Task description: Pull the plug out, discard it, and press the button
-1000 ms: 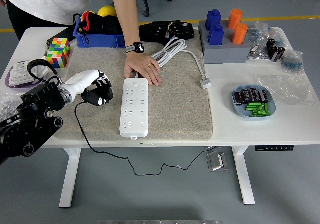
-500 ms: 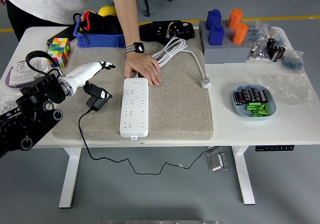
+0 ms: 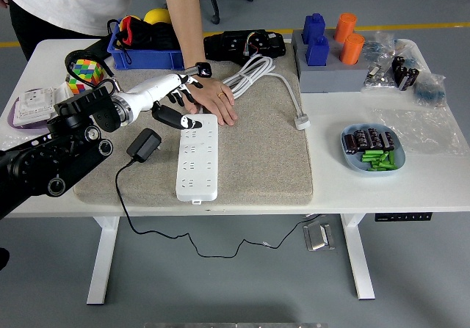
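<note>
The white power strip (image 3: 197, 156) lies lengthwise on the beige mat (image 3: 257, 159). The black plug (image 3: 145, 144) with its black cable (image 3: 121, 196) lies loose on the mat, left of the strip; the cable hangs over the table's front edge. My left hand (image 3: 178, 104) is empty and mostly closed, fingers curled, just above the strip's far end, where a thumb tip (image 3: 189, 123) nears it. A person's hand (image 3: 212, 100) with a watch presses down on the strip's far end. My right arm is out of view.
A Rubik's cube (image 3: 85, 71) and a blue bin (image 3: 145, 49) stand at the back left. A white cable (image 3: 257, 75) runs from the strip to the back. A grey tray with blue and orange blocks (image 3: 330, 56) and a blue bowl (image 3: 371, 150) are on the right.
My left hand let go of the black plug, which now lies on the mat, and moved right and back to the strip's far end. The person's hand stayed put.
</note>
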`<act>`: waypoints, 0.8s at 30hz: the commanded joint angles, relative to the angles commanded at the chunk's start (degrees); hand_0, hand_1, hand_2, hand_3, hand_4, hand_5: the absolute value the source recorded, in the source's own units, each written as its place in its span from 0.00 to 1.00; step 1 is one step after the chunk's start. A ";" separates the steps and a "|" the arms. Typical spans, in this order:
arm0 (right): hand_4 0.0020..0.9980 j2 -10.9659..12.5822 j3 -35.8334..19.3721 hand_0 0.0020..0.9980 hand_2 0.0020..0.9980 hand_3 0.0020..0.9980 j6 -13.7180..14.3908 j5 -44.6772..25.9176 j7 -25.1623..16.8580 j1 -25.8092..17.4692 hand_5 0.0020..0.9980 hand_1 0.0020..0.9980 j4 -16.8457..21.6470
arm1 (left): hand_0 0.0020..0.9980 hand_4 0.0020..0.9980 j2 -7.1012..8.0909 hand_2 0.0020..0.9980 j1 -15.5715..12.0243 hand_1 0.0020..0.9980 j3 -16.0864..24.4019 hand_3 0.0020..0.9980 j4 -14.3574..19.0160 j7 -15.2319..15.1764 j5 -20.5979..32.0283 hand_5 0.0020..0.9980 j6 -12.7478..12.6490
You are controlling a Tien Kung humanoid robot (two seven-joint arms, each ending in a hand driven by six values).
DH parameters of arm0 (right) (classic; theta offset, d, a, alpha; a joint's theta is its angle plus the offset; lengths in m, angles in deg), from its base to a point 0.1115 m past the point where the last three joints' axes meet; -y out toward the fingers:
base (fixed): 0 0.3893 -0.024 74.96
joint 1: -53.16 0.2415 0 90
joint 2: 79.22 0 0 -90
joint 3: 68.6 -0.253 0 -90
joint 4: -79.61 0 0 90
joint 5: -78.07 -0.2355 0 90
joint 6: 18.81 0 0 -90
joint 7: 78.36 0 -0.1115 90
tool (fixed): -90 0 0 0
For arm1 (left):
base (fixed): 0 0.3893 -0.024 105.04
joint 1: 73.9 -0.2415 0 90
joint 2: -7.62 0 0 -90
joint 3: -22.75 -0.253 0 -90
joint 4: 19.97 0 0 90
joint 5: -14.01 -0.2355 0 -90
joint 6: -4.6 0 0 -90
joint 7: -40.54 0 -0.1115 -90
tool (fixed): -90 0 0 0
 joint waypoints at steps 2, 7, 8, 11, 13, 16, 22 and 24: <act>0.89 0.07 0.14 0.77 0.72 0.71 -0.01 -0.07 -0.01 0.08 0.66 0.73 0.03 | 0.07 0.00 -0.52 0.10 1.18 0.02 -1.69 0.71 -1.01 1.29 1.82 0.00 1.16; 0.89 0.33 0.52 0.77 0.72 0.71 -0.04 -0.12 0.01 0.26 0.66 0.73 -0.02 | 0.07 0.00 -1.93 0.10 3.46 0.02 -5.02 0.71 -3.39 3.75 3.39 0.00 2.42; 0.89 0.41 0.59 0.77 0.72 0.71 -0.01 -0.14 0.01 0.31 0.66 0.73 -0.03 | 0.07 0.00 -2.41 0.10 3.89 0.01 -5.78 0.73 -4.00 5.01 3.52 0.00 2.74; 0.89 0.57 0.81 0.77 0.72 0.71 -0.04 -0.12 0.01 0.39 0.66 0.73 -0.06 | 0.07 0.00 -3.27 0.10 4.39 0.01 -6.82 0.73 -4.86 6.89 3.63 0.00 3.16; 0.89 0.63 0.94 0.77 0.72 0.71 -0.03 -0.13 0.01 0.45 0.66 0.73 -0.09 | 0.07 0.00 -4.00 0.10 4.63 0.01 -7.64 0.73 -5.57 7.87 4.23 0.00 3.48; 0.89 0.68 1.14 0.77 0.72 0.71 -0.05 -0.17 0.02 0.52 0.66 0.73 -0.08 | 0.07 0.00 -4.70 0.11 4.84 0.00 -8.64 0.79 -6.57 8.32 5.02 0.00 3.42; 0.89 0.77 1.36 0.77 0.72 0.71 -0.07 -0.07 0.03 0.49 0.66 0.73 -0.17 | 0.07 0.00 -6.26 0.12 5.07 0.01 -9.69 0.79 -8.92 8.97 4.94 0.00 1.80; 0.89 0.81 1.48 0.77 0.72 0.71 -0.08 -0.06 0.04 0.51 0.66 0.73 -0.18 | 0.07 0.00 -6.64 0.12 5.26 0.01 -10.06 0.79 -9.70 9.23 5.09 0.00 1.45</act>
